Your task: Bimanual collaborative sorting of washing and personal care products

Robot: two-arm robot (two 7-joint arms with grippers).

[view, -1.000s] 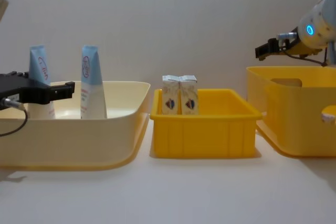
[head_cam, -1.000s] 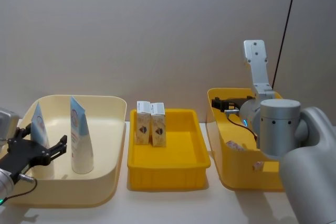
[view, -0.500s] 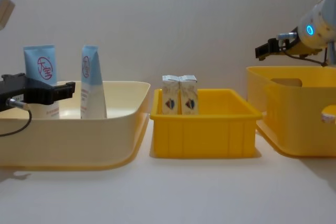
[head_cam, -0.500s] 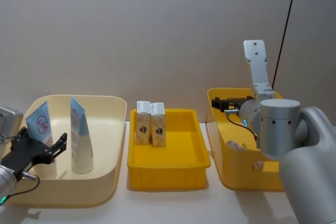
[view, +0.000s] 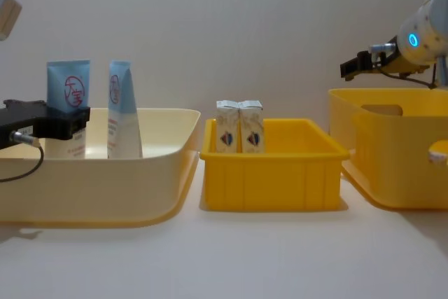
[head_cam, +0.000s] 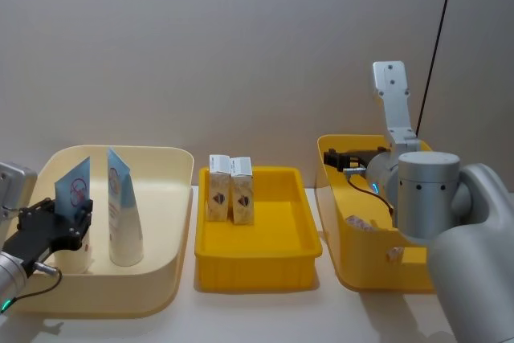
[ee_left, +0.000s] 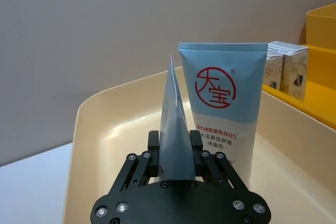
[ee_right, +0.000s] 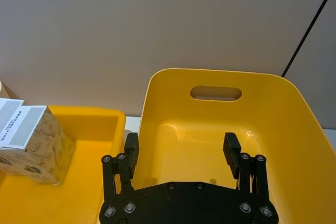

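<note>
Left gripper point(head_cam: 68, 214): spread 1 s ago, now closing on tube point(head_cam: 75, 190).
Meaning: grasp under way; lift likely next.
Right gripper point(ee_right: 181, 148): jaws apart, idle over right bin point(ee_right: 273, 108).

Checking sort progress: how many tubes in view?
2, both upright in the cream bin: the tube the left gripper is closing on, and the free tube to its right. The deep right bin, under the open right gripper, may hide more.
</note>
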